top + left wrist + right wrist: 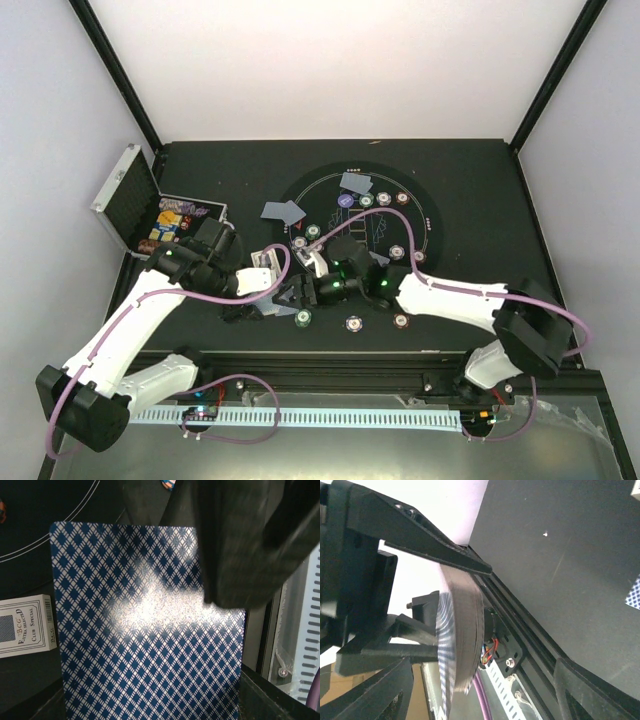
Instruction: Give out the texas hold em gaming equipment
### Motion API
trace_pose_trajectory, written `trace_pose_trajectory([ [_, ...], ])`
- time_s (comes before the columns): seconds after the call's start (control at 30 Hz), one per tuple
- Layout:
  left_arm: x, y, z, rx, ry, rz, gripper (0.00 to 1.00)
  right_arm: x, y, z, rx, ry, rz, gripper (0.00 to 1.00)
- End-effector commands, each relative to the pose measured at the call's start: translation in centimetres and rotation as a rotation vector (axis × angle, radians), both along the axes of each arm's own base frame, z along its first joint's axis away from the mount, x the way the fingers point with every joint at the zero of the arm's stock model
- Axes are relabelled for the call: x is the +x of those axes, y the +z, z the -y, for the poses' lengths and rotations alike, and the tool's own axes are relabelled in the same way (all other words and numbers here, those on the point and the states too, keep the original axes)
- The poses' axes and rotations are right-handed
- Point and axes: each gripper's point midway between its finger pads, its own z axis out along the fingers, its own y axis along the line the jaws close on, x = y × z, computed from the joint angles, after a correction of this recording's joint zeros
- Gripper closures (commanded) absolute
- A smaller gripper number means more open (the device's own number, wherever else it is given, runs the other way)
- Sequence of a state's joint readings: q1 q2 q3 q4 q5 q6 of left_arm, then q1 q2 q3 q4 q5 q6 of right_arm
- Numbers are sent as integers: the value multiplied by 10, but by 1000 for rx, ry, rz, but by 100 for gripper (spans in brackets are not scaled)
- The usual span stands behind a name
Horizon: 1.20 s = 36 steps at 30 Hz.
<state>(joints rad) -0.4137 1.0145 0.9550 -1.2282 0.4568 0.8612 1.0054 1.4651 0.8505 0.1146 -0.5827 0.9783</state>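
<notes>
Pinches a stack of playing cards (462,645) edge-on between the wide-set fingers of the left tool (462,611), above the middle of the surface's (470,190) front edge. Shows a blue-diamond card back (140,630) filling the left wrist view, with fingers of the left tool (287,298) wide at either side, clamped on it. Has a card box (25,625) lying just beside, striped poker chips (303,319) scattered near.

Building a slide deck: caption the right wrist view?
Left gripper clamps a bowed deck of cards edge-on, black table behind.
</notes>
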Motion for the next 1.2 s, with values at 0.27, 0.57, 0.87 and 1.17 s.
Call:
trace_pose_trajectory([
  [0.27,2,15,3,-27,-12,28,99,3,8,-52,124,70,-57,23],
  [0.57,2,14,3,-24,-15,29,98,1,-18,-45,91,70,-98,37],
  [0.87,1,17,3,-30,-16,33,98,19,-37,-16,49,-4,-103,44],
  [1.17,2,18,3,-29,-14,36,98,21,-41,-4,-2,-15,-72,52],
])
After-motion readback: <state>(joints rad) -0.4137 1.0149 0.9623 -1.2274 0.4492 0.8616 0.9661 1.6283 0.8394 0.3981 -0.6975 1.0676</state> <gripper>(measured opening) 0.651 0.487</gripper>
